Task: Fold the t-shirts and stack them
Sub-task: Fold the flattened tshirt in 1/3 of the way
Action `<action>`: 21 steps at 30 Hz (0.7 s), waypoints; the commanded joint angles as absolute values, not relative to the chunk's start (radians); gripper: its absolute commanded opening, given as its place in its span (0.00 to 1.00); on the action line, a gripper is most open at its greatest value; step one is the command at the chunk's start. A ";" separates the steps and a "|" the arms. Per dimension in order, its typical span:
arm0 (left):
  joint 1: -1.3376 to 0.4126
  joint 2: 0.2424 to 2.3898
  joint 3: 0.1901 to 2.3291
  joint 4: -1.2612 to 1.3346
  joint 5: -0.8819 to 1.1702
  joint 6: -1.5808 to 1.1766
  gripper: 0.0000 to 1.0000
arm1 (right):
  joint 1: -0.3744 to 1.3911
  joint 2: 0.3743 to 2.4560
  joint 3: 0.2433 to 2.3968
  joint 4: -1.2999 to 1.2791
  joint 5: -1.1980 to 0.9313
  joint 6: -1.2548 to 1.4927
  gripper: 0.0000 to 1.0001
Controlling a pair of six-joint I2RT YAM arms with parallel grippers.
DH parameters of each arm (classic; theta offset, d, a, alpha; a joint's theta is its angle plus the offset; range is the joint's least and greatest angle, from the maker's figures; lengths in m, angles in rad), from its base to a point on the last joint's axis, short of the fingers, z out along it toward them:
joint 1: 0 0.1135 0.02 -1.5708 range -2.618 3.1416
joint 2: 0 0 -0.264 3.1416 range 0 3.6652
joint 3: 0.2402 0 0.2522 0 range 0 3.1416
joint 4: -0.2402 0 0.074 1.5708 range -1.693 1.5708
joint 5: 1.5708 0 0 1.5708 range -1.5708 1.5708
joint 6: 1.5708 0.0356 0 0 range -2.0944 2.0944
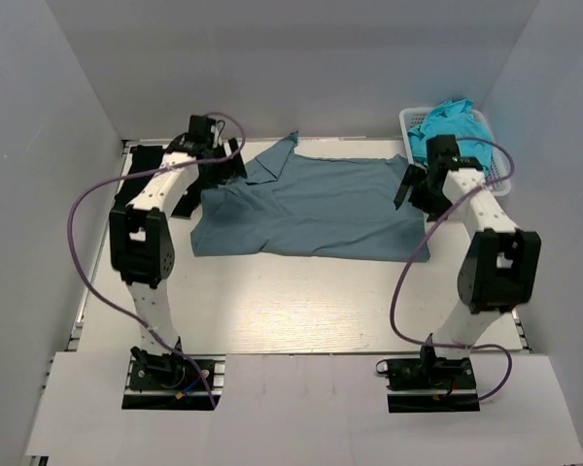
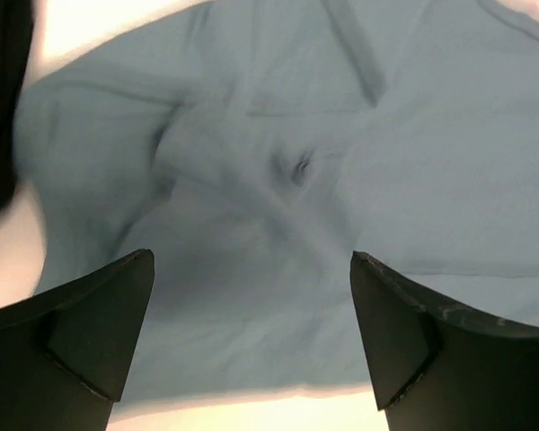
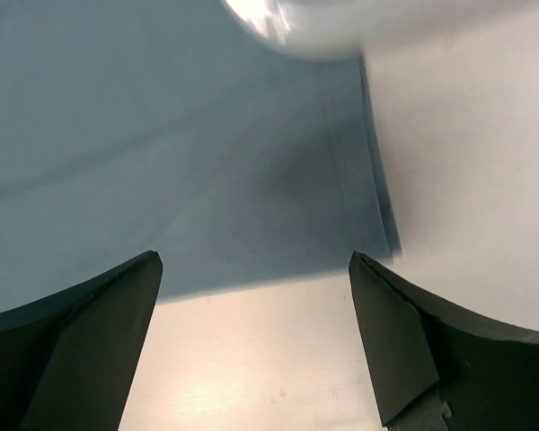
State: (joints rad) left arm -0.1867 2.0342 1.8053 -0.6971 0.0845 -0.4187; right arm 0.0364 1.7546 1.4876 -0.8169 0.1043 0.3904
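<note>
Left tool (image 2: 251, 258) and right tool (image 3: 254, 259) both wide open, empty, above opposite ends of blue shirt (image 1: 311, 204) between them on table (image 1: 301, 301), seemingly folded once. Turquoise shirts (image 1: 449, 118) in basket (image 1: 405, 118) beyond right tool: unfolded. No stack yet.

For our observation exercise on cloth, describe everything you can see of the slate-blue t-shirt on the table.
The slate-blue t-shirt is plain, soft-looking cloth, lying spread out sideways on the pale table: creased sleeve end towards the left, straight stitched hem towards the right, one sleeve pointing to the far side. The left gripper and right gripper hang over its ends, fingers open, gripping nothing.
</note>
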 commanded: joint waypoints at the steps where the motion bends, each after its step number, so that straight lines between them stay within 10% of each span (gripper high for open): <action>1: -0.181 1.815 1.602 -0.732 0.083 -0.446 1.00 | 0.029 1.614 1.349 -0.804 0.088 0.419 0.91; 7: -0.181 1.565 1.206 -0.641 0.072 -0.569 1.00 | 0.020 1.532 1.114 -0.769 0.130 0.472 0.91; 21: -0.189 1.799 1.161 -0.535 0.154 -0.567 0.99 | -0.074 1.689 1.023 -0.558 0.158 0.500 0.79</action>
State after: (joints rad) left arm -0.1936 1.8164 1.1698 -0.5415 0.1448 -0.5583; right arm -0.0586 1.6604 1.0332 -0.6212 0.1658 0.4915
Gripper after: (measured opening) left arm 0.989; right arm 0.798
